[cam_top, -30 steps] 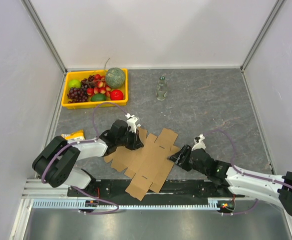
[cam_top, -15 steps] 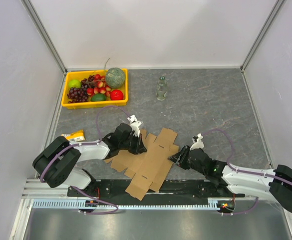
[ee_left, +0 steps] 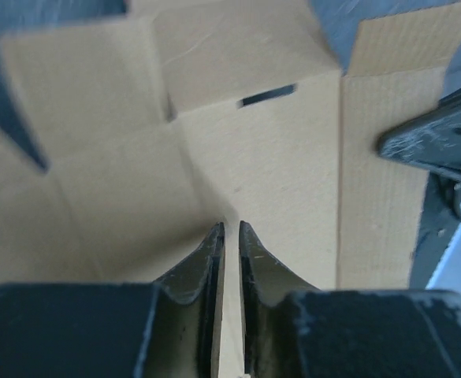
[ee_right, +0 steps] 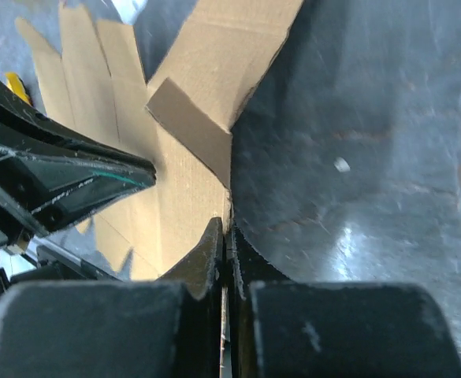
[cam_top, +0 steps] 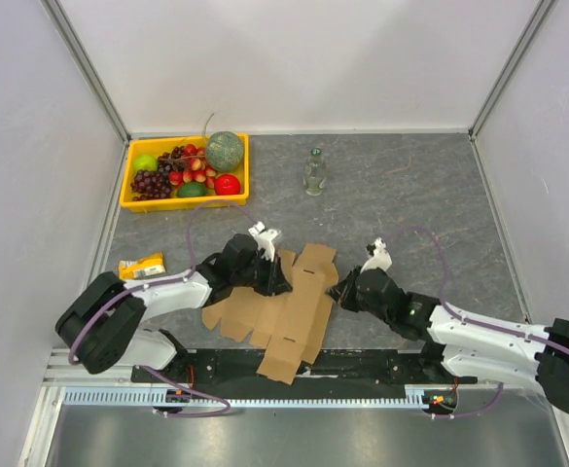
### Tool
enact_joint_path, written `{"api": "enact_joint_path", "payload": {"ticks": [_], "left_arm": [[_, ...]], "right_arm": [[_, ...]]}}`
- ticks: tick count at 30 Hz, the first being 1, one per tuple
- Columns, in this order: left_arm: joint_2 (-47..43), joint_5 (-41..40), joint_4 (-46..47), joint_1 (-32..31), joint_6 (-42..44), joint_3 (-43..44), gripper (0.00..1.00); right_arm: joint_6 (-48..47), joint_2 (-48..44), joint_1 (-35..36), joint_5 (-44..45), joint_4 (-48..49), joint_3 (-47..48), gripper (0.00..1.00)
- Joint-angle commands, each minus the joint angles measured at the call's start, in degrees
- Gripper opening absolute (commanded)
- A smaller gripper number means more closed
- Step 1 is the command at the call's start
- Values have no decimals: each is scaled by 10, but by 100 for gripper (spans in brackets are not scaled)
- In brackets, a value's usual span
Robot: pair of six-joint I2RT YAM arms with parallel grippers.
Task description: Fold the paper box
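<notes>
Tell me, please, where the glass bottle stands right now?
In the top view, the glass bottle stands upright at the table's far middle, right of the yellow fruit tray.
</notes>
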Motion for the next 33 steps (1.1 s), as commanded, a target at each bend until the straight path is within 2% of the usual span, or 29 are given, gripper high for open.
{"api": "enact_joint_path", "payload": {"ticks": [1,4,7,10,14,22,24,27,28,30,33], "left_arm": [[-68,5,-47,-3,50,91,22],[-89,-15,-95,-2,96,130,30],[-107,-27,-122,1,123,151,33],[-125,-42,-120,4,125,145,33],[-134,-50,-115,5,113,124,34],[-126,-36,-87,8,95,75,30],[-110,-19,-66,5,91,62,27],[-77,18,-25,6,81,43,22],[-65,29,-11,4,77,38,20],[-44,50,16,3,70,29,18],[-15,73,54,-9,62,17,17]], "right_arm": [[-125,-1,-35,47,-189,129,2],[-207,19,-92,1,-249,195,0],[-304,63,-164,-75,-297,261,0],[-392,128,-203,-125,-361,327,2],[-467,209,-216,-168,-426,393,2],[-525,277,-230,-141,-459,461,1],[-532,286,-230,-132,-450,470,4],[-527,290,-231,-150,-414,468,20],[-521,289,-232,-150,-398,461,28],[-511,283,-234,-188,-364,431,36],[-493,278,-243,-218,-326,390,42]]}}
